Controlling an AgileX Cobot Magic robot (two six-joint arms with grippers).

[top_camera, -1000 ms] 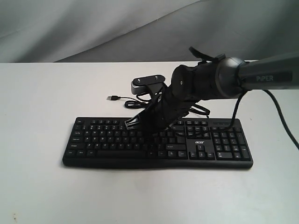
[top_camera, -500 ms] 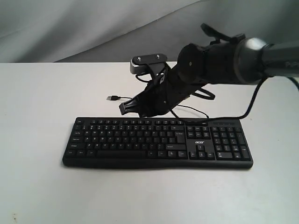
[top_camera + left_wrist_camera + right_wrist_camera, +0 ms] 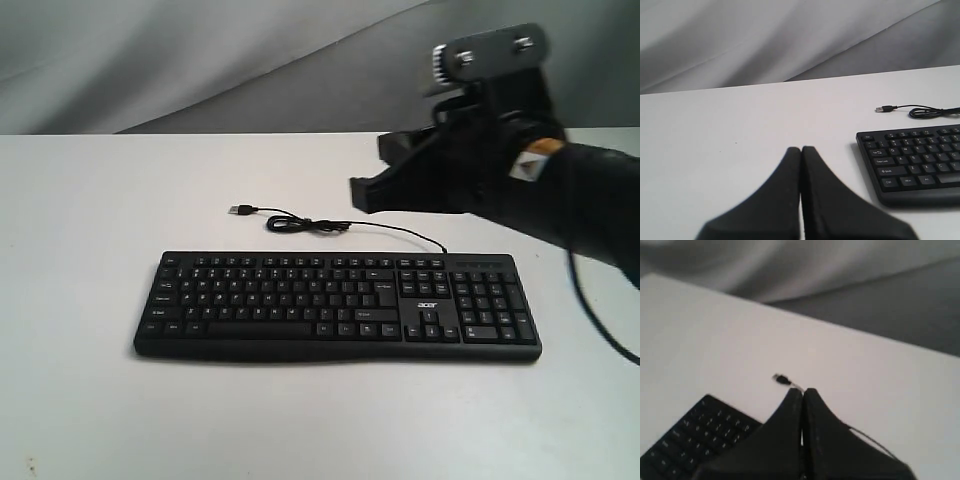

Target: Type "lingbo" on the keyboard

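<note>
The wide black keyboard with white legends and an acer logo lies flat on the white table, its thin USB cable curling behind it. My right gripper hangs well above and behind the keyboard's right half, fingers pressed together with nothing between them. In the right wrist view the shut right gripper points toward the USB plug, with the keyboard to one side. The left gripper is shut over bare table, clear of the keyboard. The left arm does not show in the exterior view.
The white table stretches around the keyboard. A grey cloth backdrop hangs behind the table's far edge. The right arm's dark cable dangles at the right side.
The right gripper has lifted off the keys and swung up and to the right, away from the keyboard. The keyboard has stayed where it was.
</note>
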